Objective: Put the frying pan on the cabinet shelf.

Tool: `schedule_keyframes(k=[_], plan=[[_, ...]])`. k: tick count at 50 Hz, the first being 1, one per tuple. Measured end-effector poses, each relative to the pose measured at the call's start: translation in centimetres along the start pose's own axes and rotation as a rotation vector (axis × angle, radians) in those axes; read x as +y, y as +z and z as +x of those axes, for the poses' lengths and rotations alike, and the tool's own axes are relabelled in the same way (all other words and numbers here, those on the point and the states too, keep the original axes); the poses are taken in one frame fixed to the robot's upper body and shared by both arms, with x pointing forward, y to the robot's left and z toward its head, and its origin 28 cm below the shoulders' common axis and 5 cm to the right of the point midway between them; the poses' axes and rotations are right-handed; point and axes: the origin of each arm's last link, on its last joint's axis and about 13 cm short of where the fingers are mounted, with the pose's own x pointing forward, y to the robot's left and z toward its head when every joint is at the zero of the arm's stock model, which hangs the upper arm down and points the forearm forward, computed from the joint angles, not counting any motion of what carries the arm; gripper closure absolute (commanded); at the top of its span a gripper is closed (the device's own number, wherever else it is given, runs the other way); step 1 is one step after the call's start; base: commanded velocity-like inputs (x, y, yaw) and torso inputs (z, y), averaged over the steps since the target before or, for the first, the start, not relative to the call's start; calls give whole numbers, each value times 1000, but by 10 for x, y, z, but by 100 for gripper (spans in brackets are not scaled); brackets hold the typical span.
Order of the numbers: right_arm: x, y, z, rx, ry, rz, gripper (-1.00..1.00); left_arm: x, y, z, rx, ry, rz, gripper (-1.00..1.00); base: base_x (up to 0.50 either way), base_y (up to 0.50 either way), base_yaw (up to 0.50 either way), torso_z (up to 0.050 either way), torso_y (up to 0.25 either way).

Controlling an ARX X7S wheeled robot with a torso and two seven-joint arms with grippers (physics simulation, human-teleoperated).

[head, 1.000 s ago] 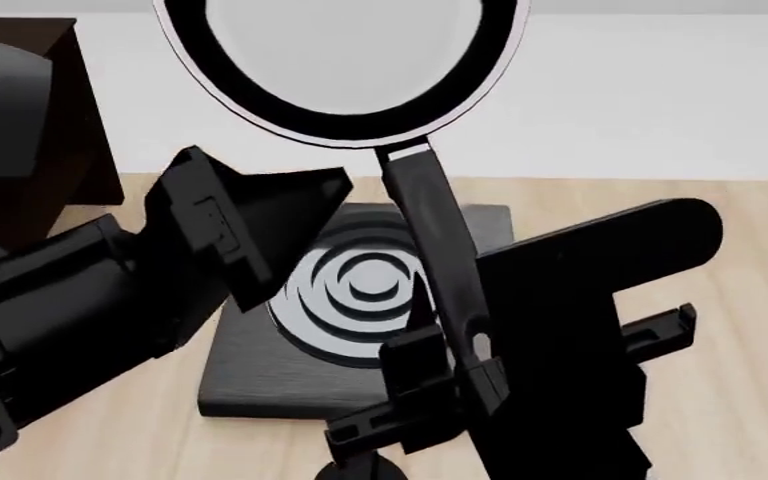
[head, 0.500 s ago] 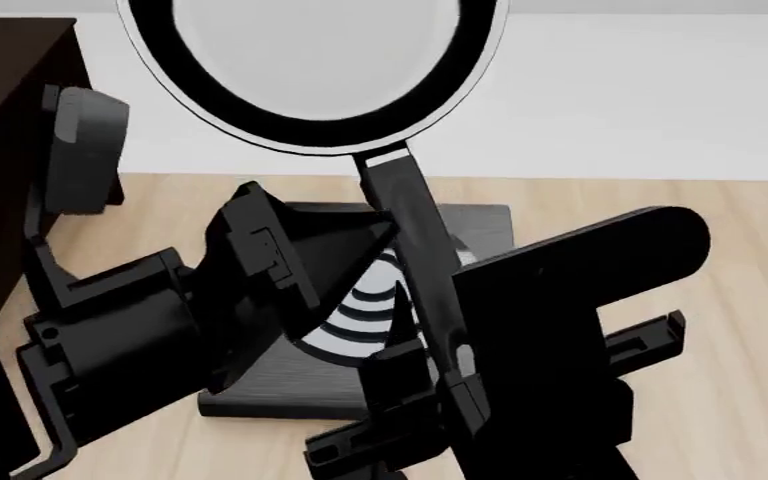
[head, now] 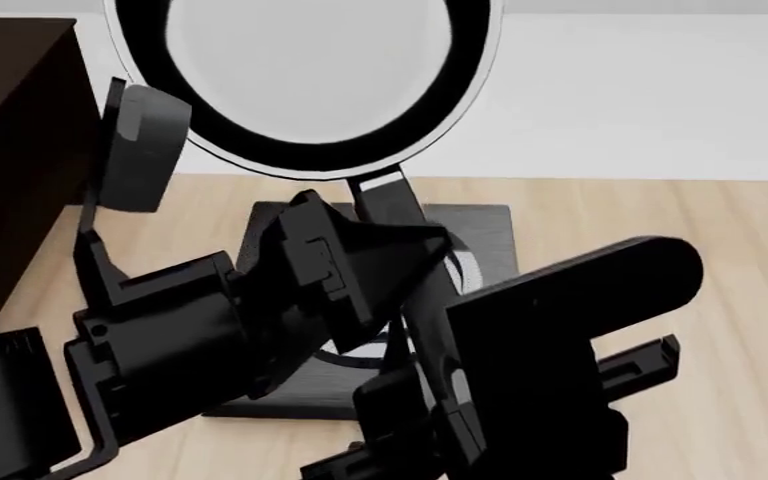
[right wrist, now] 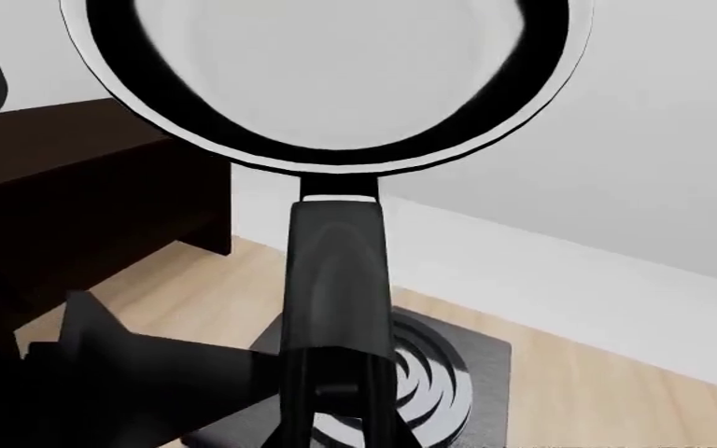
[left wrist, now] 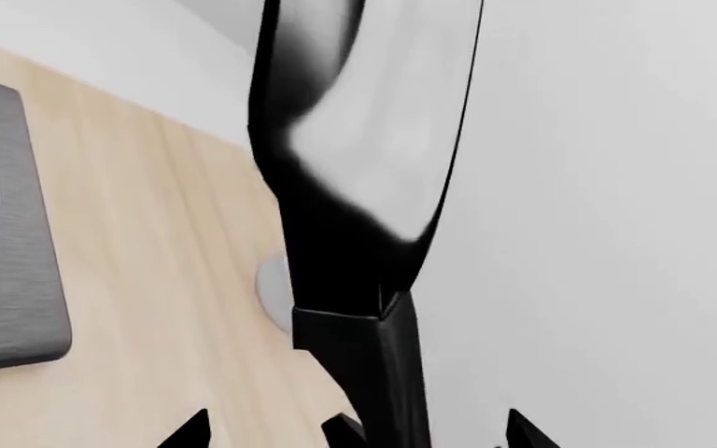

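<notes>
The frying pan (head: pixel 307 70) hangs in the air, tilted up, its reflective inside facing me. Its long black handle (right wrist: pixel 337 280) runs down into my right gripper (right wrist: pixel 333 425), which is shut on it near the end. My left gripper (head: pixel 404 255) is up against the handle just below the pan. In the left wrist view its fingertips (left wrist: pixel 190 431) stand apart, open, on either side of the handle (left wrist: pixel 384 373). The very dark cabinet (head: pixel 11 150) stands at the left, below the pan's height. A flat board of it (right wrist: pixel 60 131) shows in the right wrist view.
Below the pan, a square black stove plate (head: pixel 484 235) with concentric rings lies on the light wooden tabletop (head: pixel 704 260). A white wall runs behind the table. Both black arms fill the lower part of the head view.
My left arm has swung in from the left and up to the pan's handle. The pan, held by the right gripper, has shifted slightly left.
</notes>
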Motion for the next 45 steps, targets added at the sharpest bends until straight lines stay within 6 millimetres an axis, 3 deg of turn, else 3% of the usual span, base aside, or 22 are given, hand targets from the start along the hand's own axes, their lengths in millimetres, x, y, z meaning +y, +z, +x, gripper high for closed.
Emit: schedule_keyframes(k=[45], plan=[[0,-14,-1,8,-22,21,100,9,5,22,59,12,-10,-100,0,0,0,0,2]])
